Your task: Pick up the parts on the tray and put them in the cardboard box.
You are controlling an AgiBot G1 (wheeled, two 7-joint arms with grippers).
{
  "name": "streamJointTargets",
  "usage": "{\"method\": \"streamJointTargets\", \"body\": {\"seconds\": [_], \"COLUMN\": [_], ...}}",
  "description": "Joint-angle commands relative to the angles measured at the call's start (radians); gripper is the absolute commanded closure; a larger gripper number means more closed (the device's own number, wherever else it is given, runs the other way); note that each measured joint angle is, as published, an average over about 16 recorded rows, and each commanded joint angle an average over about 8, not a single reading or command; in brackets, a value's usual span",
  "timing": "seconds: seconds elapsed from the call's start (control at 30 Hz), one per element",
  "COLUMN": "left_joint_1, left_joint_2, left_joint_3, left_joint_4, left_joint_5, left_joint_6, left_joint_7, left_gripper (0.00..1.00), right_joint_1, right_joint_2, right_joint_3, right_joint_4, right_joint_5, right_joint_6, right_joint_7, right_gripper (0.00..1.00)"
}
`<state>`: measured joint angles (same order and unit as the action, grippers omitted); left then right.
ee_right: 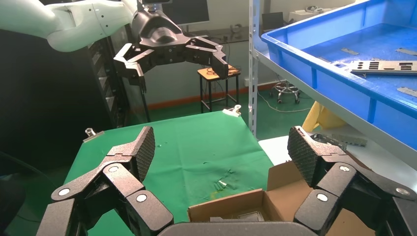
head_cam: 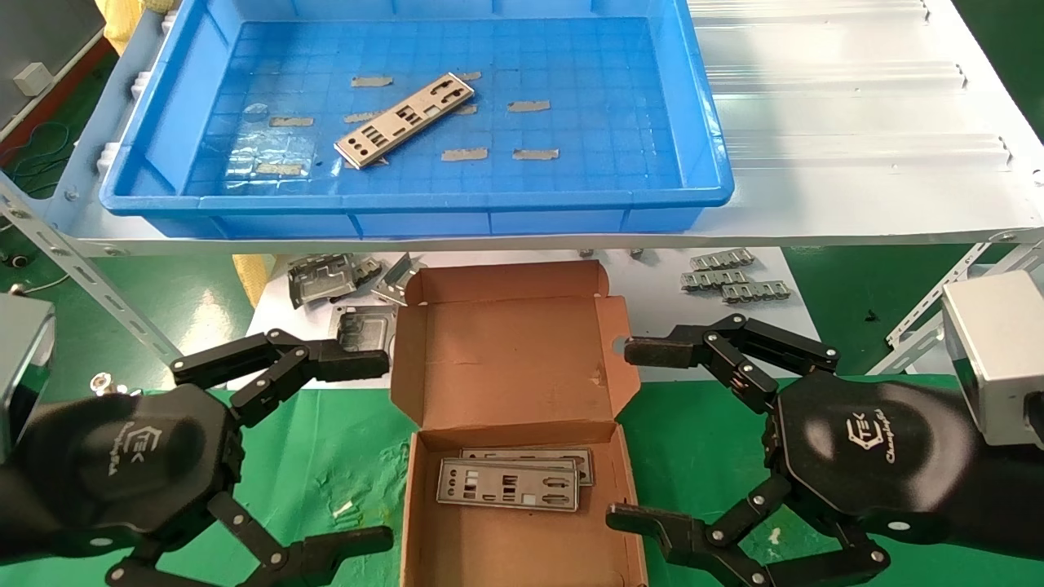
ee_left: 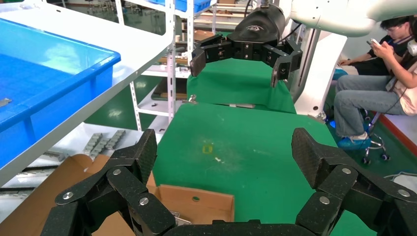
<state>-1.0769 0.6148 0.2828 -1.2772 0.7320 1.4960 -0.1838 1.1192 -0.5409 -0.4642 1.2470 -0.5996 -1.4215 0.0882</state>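
bright, even overhead light everywhere, glare washes out the white shelf (head_cam: 856, 122), soft shadows under it, gripper fingers (ee_left: 142, 157) look stretched up close.

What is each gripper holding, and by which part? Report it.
Nothing is held. The left gripper and the right gripper are both open and empty, flanking the cardboard box. One part lies on the tray.

Our black left claw (head_cam: 375, 444) hangs low on our left side, its fingers spread wide and holding nothing. Our black right claw (head_cam: 624, 432) mirrors it on our right, fingers equally wide apart and bare, the two fingertip pairs pointing inward toward each other.
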Motion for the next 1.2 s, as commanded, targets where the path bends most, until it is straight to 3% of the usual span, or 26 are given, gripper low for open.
{"method": "streamJointTargets", "body": {"seconds": [0.03,1.2], "left_joint_1": [0.000,0.000], "left_joint_2": [0.000,0.000], "left_joint_3": [0.000,0.000], "left_joint_4": [0.000,0.000], "left_joint_5": [0.000,0.000], "left_joint_6": [0.000,0.000], "left_joint_7": [0.000,0.000], "left_gripper": [0.00,0.00], "right_joint_1": [0.000,0.000], "right_joint_2": [0.000,0.000], "right_joint_3": [0.000,0.000], "right_joint_4": [0.000,0.000], "right_joint_5": [0.000,0.000], "right_joint_6": [0.000,0.000], "right_joint_7": [0.000,0.000], "right_gripper": [0.00,0.00]}}
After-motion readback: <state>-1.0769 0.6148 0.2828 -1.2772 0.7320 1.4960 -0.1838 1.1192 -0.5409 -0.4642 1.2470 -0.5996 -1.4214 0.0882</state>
